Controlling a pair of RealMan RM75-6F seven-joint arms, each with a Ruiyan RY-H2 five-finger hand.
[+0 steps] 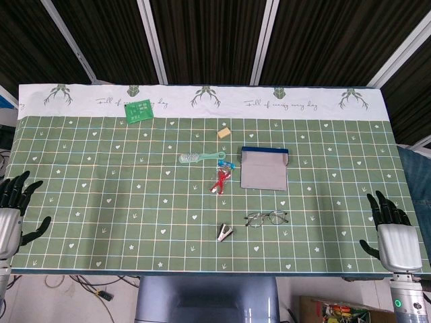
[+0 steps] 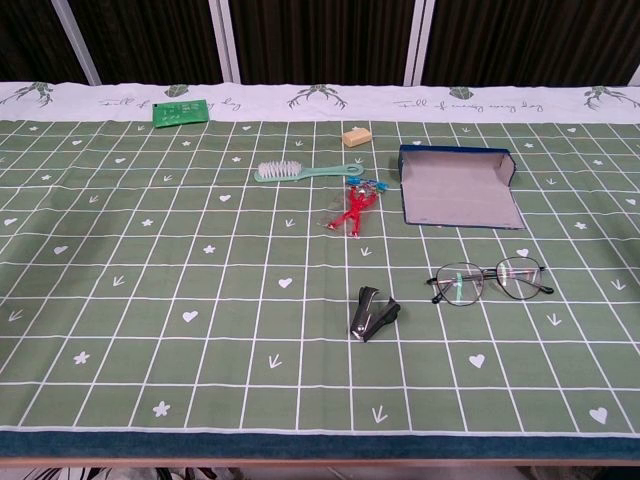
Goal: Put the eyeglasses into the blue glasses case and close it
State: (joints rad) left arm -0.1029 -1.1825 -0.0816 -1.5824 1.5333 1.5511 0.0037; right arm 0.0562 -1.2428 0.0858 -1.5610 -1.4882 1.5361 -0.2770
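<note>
Lying open, the rectangular blue glasses case (image 2: 459, 186) shows grey lining; thin wire eyeglasses (image 2: 489, 281) rest just before it. Left hand (image 1: 12, 214) and right hand (image 1: 392, 237) wait empty, fingers spread.

Left hand (image 1: 13, 215), right hand (image 1: 394, 239): silver-grey palms, black fingers (image 1: 380, 202); green indicator ring on right wrist.

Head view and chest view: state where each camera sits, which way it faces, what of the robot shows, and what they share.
Head view: high above the near table edge, looking steeply down on the whole table; the left robot hand and right robot hand show at the bottom corners, fingers apart, holding nothing.
Chest view: lower, at the near edge, looking forward across the cloth to the dark wall; no part of the robot shows.
Shared: eyeglasses, open blue glasses case, brush, black clip.
</note>
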